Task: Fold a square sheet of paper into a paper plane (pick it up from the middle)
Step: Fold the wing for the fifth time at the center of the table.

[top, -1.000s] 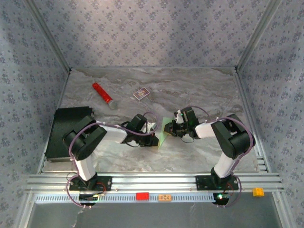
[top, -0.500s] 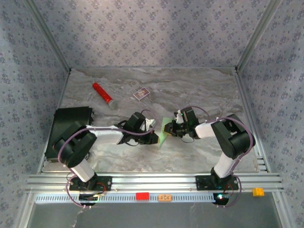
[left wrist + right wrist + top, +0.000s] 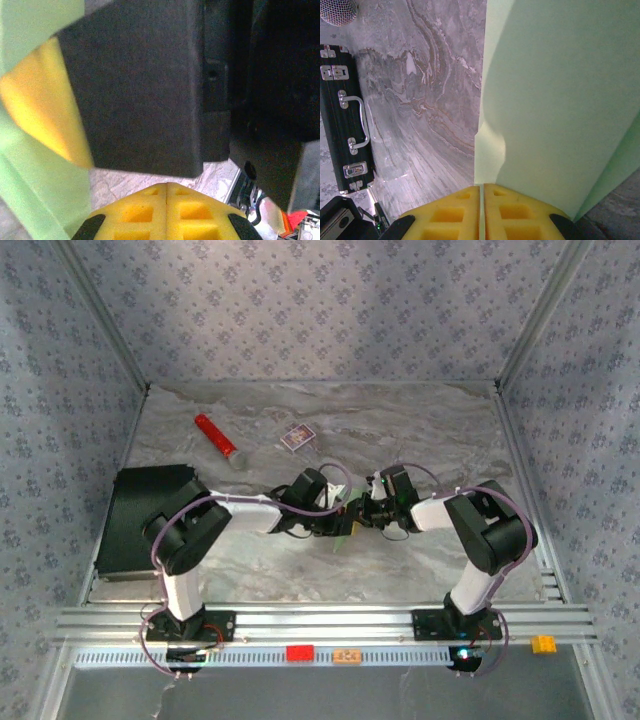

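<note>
In the middle of the surface (image 3: 430, 430), the two arms meet tip to tip. The sheet of paper (image 3: 560, 100) is between them, lifted off the marble and standing roughly on edge. The right pincer (image 3: 482, 189) is clenched on it: the wrist view shows pale green paper running straight into the seam between the yellow pads, with a soft bend just above them. The left pincer (image 3: 166, 187) is clenched too, its pads meeting flat with nothing visible between them. It sits very close to the right pincer's dark body, with the green sheet just off to its left.

This looks like an early fold. The paper is already off the surface and partly bent, but no pointed nose or centre ridge can be made out, so most of the plane is not yet made.

The next move probably falls to the left arm. It would have to release its pads to take a free edge, or else use them closed to push a flap over and press the crease. Either way the paper is thin and held at one spot only, so a hard shove could pull it loose or crumple it. A black case (image 3: 350, 125) lies at the left edge, well apart from the work.
</note>
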### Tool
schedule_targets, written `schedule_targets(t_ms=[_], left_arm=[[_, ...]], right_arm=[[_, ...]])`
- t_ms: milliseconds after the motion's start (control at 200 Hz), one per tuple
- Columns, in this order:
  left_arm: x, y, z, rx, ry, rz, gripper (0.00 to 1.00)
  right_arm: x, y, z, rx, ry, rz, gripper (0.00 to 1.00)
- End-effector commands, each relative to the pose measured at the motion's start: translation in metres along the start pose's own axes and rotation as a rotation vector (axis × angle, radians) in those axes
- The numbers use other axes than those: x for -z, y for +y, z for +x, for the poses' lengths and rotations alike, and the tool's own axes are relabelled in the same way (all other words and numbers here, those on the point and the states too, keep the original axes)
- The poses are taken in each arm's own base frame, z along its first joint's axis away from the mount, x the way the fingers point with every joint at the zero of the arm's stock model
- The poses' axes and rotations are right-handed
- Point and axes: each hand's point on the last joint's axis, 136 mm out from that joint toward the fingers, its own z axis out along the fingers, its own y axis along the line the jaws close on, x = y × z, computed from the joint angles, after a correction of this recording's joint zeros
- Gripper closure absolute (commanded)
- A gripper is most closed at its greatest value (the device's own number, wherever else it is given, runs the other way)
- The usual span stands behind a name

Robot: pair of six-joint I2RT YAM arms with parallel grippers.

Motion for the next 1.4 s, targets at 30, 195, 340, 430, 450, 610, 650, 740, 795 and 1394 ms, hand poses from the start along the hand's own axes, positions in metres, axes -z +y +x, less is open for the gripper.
schedule_targets(t_ms=[30, 195, 340, 430, 450, 610, 650, 740, 795, 1394], left_arm=[[-0.006, 0.003, -0.004, -0.029, 0.003, -0.042, 1.0], [-0.01, 0.017, 0.003, -0.031, 0.029, -0.091, 0.99], [-0.014, 0.028, 0.015, -0.025, 0.063, -0.125, 0.99], [-0.014, 0.038, 0.025, -0.024, 0.085, -0.169, 1.0], [-0.014, 0.04, 0.027, -0.021, 0.088, -0.175, 1.0], [-0.007, 0.047, 0.041, -0.003, 0.096, -0.198, 0.99], [-0.005, 0.046, 0.044, -0.006, 0.099, -0.197, 0.99], [-0.001, 0.047, 0.048, -0.004, 0.101, -0.201, 0.99], [0.001, 0.047, 0.05, -0.004, 0.103, -0.201, 0.99], [0.025, 0.062, 0.092, -0.008, 0.163, -0.259, 1.0]], right_arm=[[-0.005, -0.046, 0.022, -0.08, 0.042, 0.166, 0.87], [-0.005, -0.047, 0.023, -0.08, 0.043, 0.168, 0.87], [-0.005, -0.048, 0.023, -0.084, 0.044, 0.171, 0.87], [-0.004, -0.05, 0.024, -0.086, 0.044, 0.175, 0.87], [-0.005, -0.05, 0.024, -0.086, 0.046, 0.176, 0.87], [-0.004, -0.05, 0.024, -0.086, 0.044, 0.178, 0.87], [-0.004, -0.05, 0.024, -0.086, 0.044, 0.177, 0.87], [-0.004, -0.05, 0.024, -0.087, 0.045, 0.179, 0.87], [-0.004, -0.05, 0.024, -0.086, 0.045, 0.18, 0.87], [-0.004, -0.049, 0.023, -0.087, 0.043, 0.179, 0.87]])
